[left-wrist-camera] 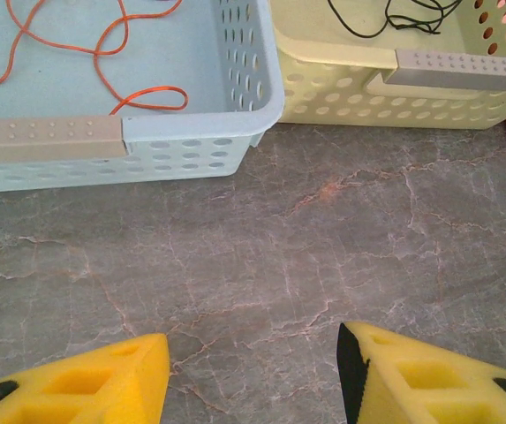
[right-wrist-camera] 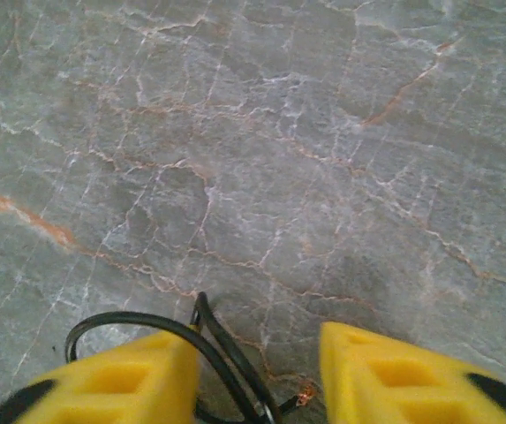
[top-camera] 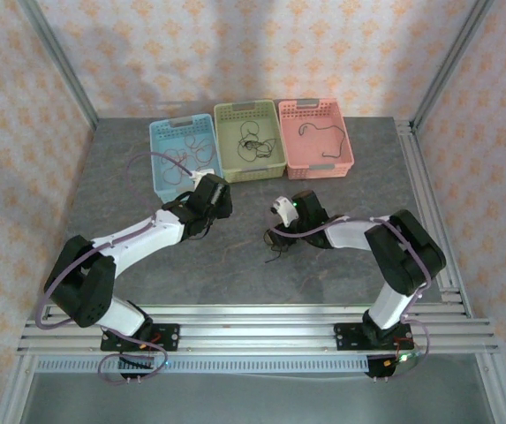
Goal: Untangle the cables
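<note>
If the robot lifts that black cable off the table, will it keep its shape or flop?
Probably flop: the black cable is thin and lies in loose curls on the table. It looks light, so a push would likely drag it, not roll it. Its loops may snag when pulled.

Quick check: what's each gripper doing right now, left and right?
Left gripper: open, holding nothing.
Right gripper: open; a black cable runs between its fingers, not clamped.
</note>
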You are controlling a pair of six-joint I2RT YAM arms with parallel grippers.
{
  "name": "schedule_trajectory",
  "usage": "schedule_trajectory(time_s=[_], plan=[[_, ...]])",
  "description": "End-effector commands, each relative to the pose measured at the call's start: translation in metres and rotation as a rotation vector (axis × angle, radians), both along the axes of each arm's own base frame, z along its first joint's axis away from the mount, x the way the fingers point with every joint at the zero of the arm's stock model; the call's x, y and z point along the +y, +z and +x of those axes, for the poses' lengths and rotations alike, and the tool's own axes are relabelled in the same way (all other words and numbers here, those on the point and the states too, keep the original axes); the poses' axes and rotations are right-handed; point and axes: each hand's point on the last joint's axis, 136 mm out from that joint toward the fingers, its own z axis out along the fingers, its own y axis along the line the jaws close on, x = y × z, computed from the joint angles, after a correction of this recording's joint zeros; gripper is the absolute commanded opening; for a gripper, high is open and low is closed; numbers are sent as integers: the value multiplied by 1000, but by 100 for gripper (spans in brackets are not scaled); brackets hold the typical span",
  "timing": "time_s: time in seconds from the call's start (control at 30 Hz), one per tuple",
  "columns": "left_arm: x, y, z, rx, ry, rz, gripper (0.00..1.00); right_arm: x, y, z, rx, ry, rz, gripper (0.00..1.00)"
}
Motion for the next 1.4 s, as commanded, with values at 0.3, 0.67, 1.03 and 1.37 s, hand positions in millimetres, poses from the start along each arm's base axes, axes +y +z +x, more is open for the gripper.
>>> schedule_trajectory(time_s=[0.3,0.67,1.03,1.37], plan=[[1,7,4,-7,18,-15,54,18,61,43,-241,-136,252,0],[-8,10,2,-24,-24,-60,55,28,86,92,-335,-293,468,0],[-31,17,0,-49,-133,-160,66,-25,117,84,-506,-497,452,0],[-72,39,-16,-118,-337,-343,76,-39,122,81,-532,-564,487,0]])
